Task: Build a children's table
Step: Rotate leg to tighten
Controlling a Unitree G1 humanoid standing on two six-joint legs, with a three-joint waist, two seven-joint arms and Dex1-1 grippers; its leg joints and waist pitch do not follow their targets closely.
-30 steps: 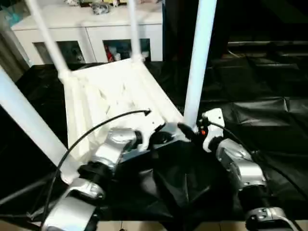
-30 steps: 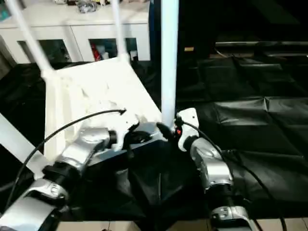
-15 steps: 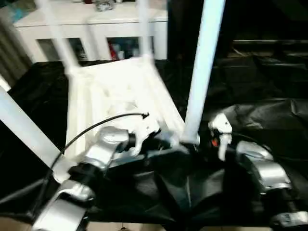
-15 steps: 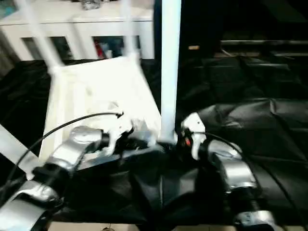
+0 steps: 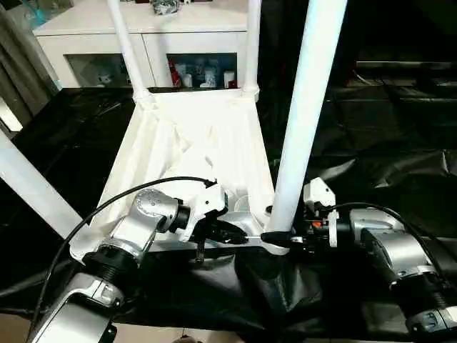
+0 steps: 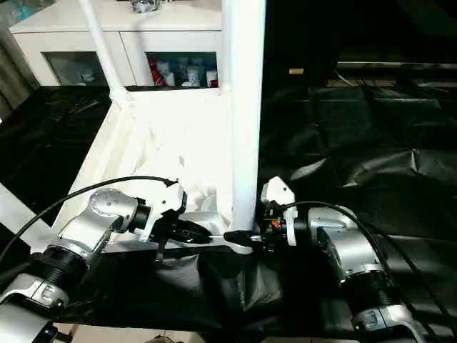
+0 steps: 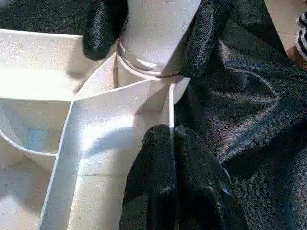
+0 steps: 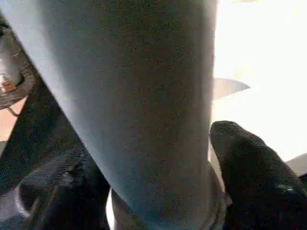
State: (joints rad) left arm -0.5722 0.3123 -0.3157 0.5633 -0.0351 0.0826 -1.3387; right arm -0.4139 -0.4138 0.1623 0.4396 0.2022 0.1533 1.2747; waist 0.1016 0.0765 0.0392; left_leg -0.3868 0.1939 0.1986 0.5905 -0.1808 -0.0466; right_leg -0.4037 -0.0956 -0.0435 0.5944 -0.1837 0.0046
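Children's white plastic tabletop point(image 5: 193, 136) lies ribbed underside up on black sheeting point(image 5: 371, 143), four white tubular legs standing, tops cut off. Nearest, the left gripper point(image 7: 173, 143) pinches the near rim closed; the right gripper point(image 5: 275, 237) straddles the near-right leg point(image 5: 303, 114). Beyond, a white glass-fronted cabinet point(image 5: 86, 43).

Tabletop point(image 5: 193, 143) lies underside up on sheet point(image 5: 385, 143), legs rising from corner sockets. Cabinet point(image 5: 143, 36) behind tabletop. Left gripper point(image 5: 232, 234) at tabletop's near rim; right gripper point(image 5: 275, 237) right of it, around near-right leg point(image 5: 303, 121) at its base.
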